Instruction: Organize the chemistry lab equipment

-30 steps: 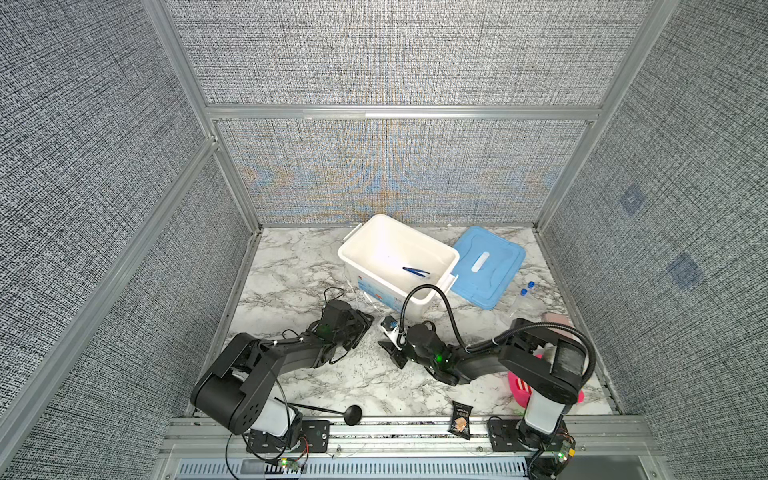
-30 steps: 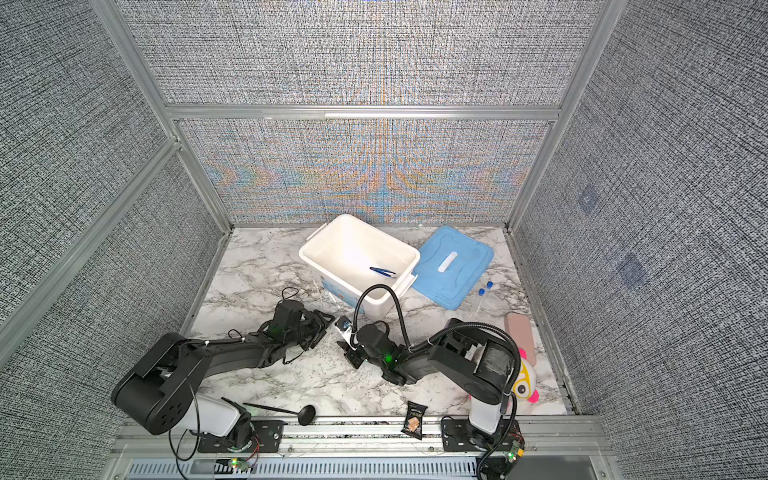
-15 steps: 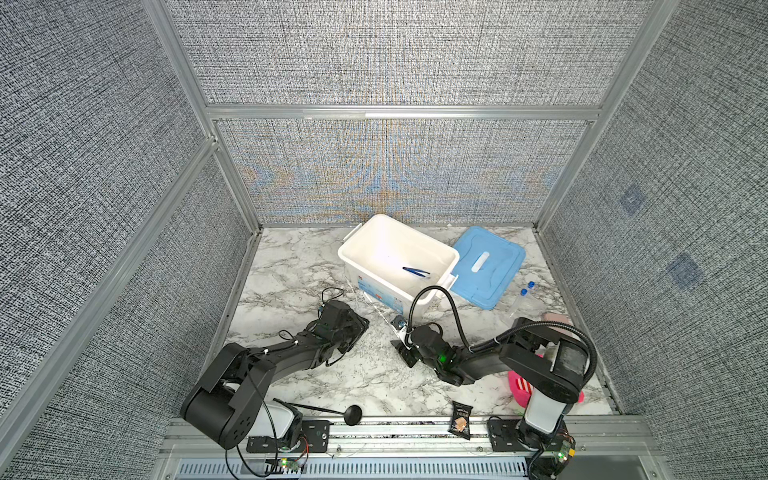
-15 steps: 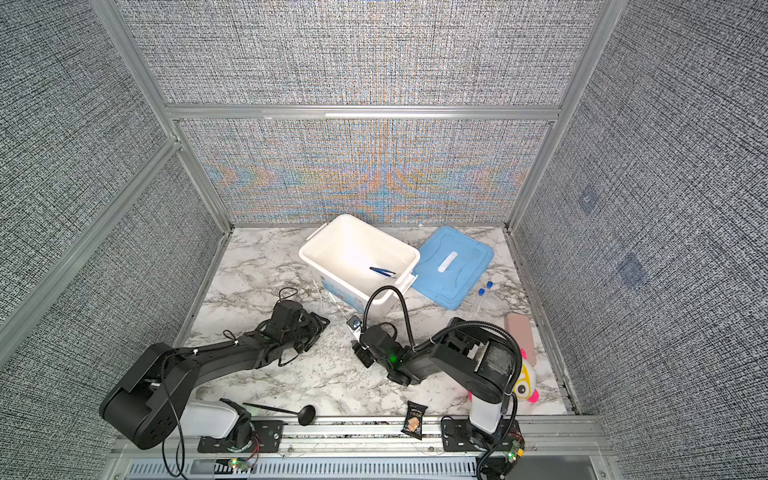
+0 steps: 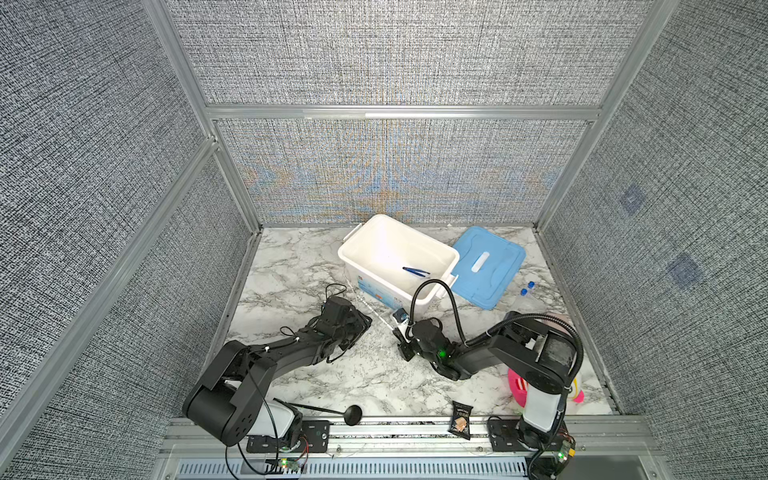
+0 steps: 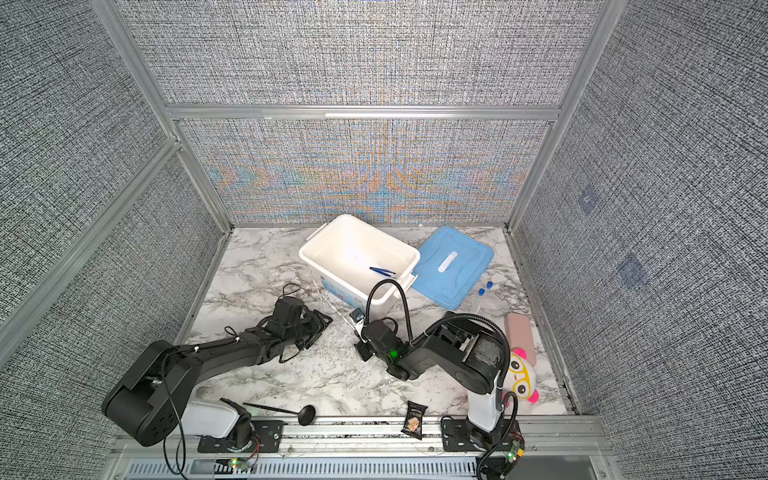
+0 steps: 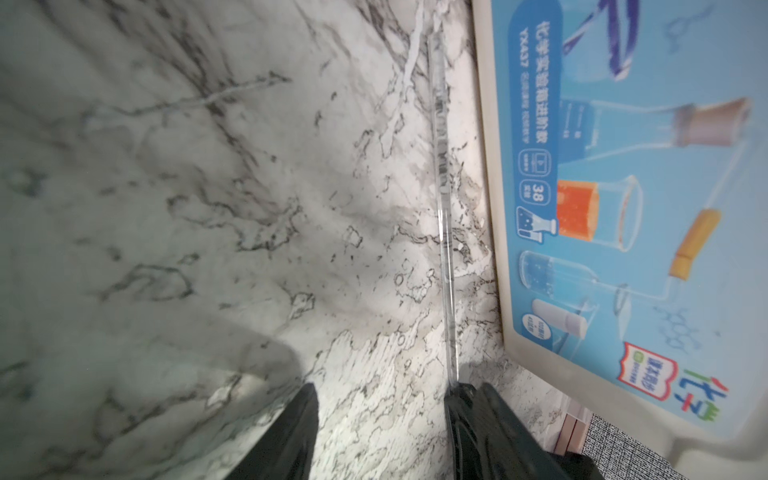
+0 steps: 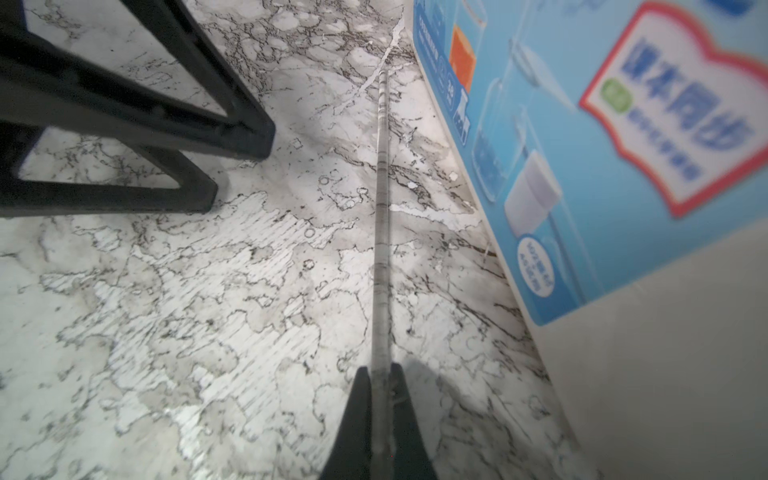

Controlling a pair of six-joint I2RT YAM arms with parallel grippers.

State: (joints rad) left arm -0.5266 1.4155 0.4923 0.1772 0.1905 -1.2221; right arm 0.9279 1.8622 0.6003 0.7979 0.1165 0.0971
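White bin (image 5: 382,249) stands open toward the back of the marble tabletop (image 5: 291,266). All bearings are taken from it.

- Long thin stick (image 5: 376,312): pale and finely banded. It lies flat on the marble, running along the bin's labelled front wall and just beside it. It shows in both top views (image 6: 338,311).
- Right gripper (image 8: 380,374): clenched on the stick, both fingers pinching the end by the bin's nearest corner. The rest of the stick runs out ahead of it along the label.
- Left gripper (image 7: 382,390): jaws spread with nothing between them, low over the marble in front of the labelled wall. One finger (image 7: 461,399) sits just beside the stick. Whether they touch cannot be told.
- Dark blue tweezers (image 5: 415,271): inside the bin on its floor, close to the wall on the lid side.
- Blue lid (image 5: 488,270): flat on the marble, just beside the bin.
- Two clear blue-capped tubes (image 5: 528,289): on the marble past the lid's far edge from the bin.
- Pink plush toy (image 6: 521,374) and black snack packet (image 5: 460,419): both well apart from the bin, near the front rail.
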